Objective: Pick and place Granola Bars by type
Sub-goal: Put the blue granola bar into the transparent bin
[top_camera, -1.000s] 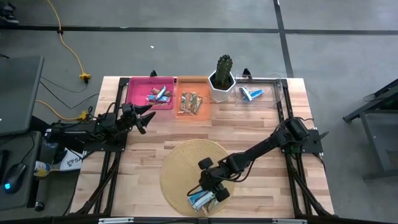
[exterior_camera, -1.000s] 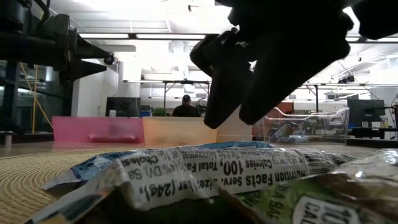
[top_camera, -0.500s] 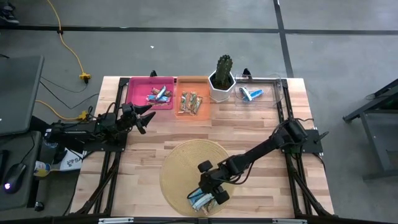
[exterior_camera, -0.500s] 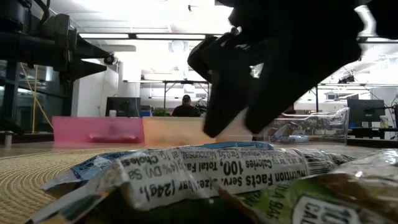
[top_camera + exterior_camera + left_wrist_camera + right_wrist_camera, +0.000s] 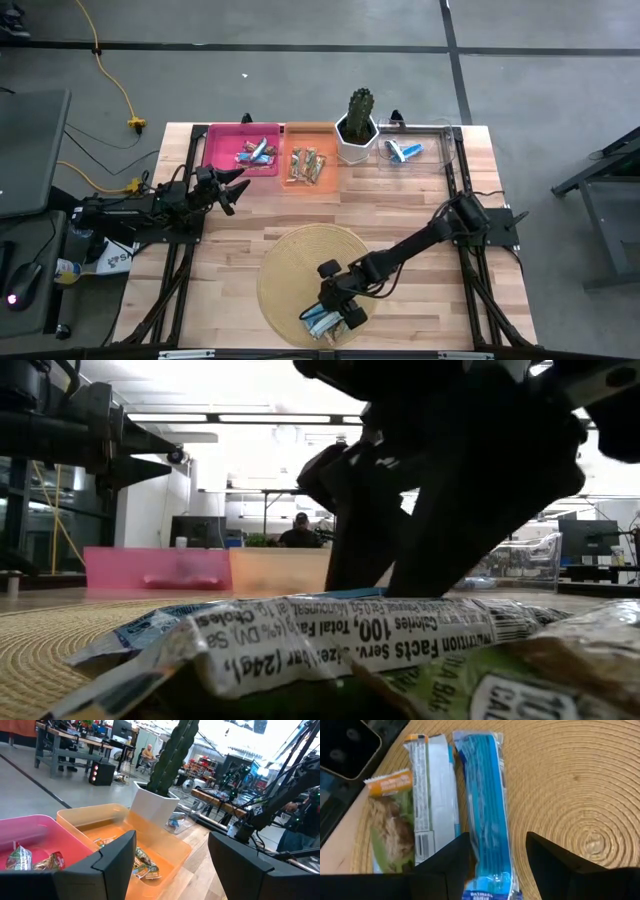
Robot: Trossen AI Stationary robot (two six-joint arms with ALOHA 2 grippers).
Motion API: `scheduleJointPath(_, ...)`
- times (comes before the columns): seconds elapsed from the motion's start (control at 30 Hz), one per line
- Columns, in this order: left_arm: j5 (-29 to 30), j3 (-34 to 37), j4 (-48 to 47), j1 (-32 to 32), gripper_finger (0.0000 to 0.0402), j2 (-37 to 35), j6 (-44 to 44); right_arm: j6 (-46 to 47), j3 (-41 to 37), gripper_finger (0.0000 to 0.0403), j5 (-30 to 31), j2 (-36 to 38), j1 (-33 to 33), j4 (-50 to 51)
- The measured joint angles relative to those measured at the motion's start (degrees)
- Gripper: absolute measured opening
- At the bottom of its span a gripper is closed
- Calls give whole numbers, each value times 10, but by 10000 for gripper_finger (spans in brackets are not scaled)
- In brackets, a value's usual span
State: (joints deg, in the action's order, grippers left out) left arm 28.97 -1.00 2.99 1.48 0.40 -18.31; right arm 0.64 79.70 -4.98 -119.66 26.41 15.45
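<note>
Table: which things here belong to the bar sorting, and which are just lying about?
Job:
- bars on mat
- mat
- pink bin
- orange bin
- clear bin
- right gripper
- left gripper

Lying about:
- cactus
- yellow cable

Overhead: wooden table [image 5: 420, 215], two arms, bars partly sorted.

Far edge holds a row: pink bin [image 5: 222, 140] with a few bars, orange bin [image 5: 330, 135] with tan bars, cactus [image 5: 359, 112] in white pot, clear bin [image 5: 440, 150] with two blue-and-white bars [image 5: 403, 151]. Round woven mat [image 5: 290, 265] sits at the near edge; a small cluster of Granola Bars [image 5: 322, 322] lies on its near rim. Right gripper [image 5: 335, 308] hangs over that cluster, fingers apart. Left gripper [image 5: 232, 190] waits near the left edge, just short of the pink bin, fingers spread.
</note>
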Motion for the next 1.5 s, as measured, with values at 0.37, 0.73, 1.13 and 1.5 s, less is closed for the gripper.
scheduleJointPath(0.37,0,0,0,0,245,0,0,4,0,179,0,-5,-1,-3)
scheduleJointPath(0.73,0,0,0,0,245,0,0,9,2,179,-20,-29,-2,-20)
scheduleJointPath(1.13,0,0,0,0,245,0,0,14,2,159,-15,-30,-13,-22)
scheduleJointPath(1.5,0,0,0,0,245,0,0,34,0,91,-24,-24,-29,-14)
